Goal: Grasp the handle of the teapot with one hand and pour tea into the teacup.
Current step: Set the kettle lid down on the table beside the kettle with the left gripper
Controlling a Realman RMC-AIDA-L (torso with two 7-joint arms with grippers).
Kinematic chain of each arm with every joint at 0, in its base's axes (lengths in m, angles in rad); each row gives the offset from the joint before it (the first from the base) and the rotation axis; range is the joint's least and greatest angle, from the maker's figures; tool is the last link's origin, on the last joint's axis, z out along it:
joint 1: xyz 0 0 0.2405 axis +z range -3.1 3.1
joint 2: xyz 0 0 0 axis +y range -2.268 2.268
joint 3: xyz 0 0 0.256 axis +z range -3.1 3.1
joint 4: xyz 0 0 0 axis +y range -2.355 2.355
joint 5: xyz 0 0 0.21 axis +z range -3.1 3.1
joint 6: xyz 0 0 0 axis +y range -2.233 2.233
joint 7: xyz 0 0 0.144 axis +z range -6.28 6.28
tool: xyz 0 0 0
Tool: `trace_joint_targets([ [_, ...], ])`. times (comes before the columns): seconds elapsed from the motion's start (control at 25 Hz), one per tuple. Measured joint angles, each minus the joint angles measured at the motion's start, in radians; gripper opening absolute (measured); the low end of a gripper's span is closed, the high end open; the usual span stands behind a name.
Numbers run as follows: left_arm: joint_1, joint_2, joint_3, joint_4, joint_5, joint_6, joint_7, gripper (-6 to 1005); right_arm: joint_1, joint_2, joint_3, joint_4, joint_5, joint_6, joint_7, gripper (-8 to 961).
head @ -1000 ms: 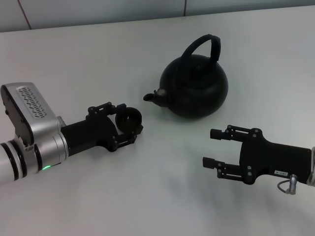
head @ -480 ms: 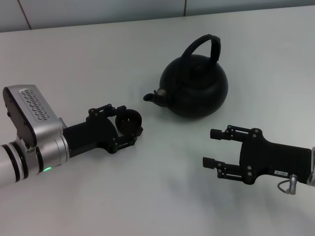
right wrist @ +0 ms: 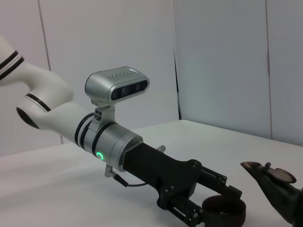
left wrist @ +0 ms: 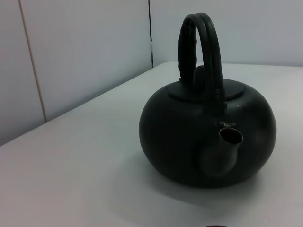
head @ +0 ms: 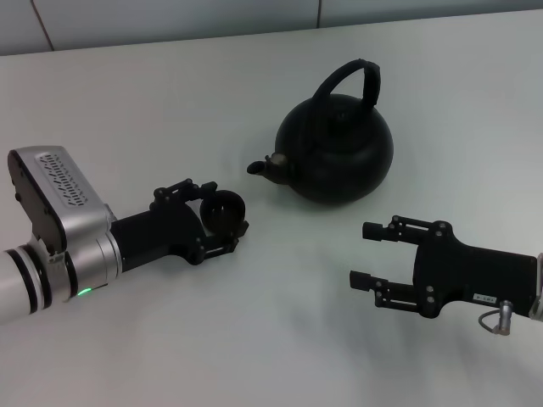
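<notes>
The matte black teapot point(head: 339, 157) stands at mid table, its arched handle point(head: 355, 75) upright and its spout point(head: 270, 167) pointing toward my left gripper. My left gripper point(head: 226, 217) is shut on the small black teacup point(head: 222, 206), low over the table in front of the spout. In the right wrist view the teacup point(right wrist: 223, 211) sits between the left gripper's fingers point(right wrist: 208, 178), with the spout tip point(right wrist: 271, 178) close by. The left wrist view shows the teapot point(left wrist: 189, 142) and handle point(left wrist: 198, 47). My right gripper point(head: 361, 253) is open and empty, nearer than the teapot.
The white table point(head: 170, 110) runs back to a grey panelled wall point(head: 170, 17). Nothing else stands on the table in these views.
My left arm has barely moved. The right arm and the teapot have not moved.
</notes>
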Motion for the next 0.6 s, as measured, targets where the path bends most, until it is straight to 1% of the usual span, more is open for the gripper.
trace_joint_targets([
  [0.6,-0.001,-0.001,-0.004,0.0,-0.002,0.009,-0.002,866,0.0,0.0,0.0,0.001,0.0,0.0,0.001,692],
])
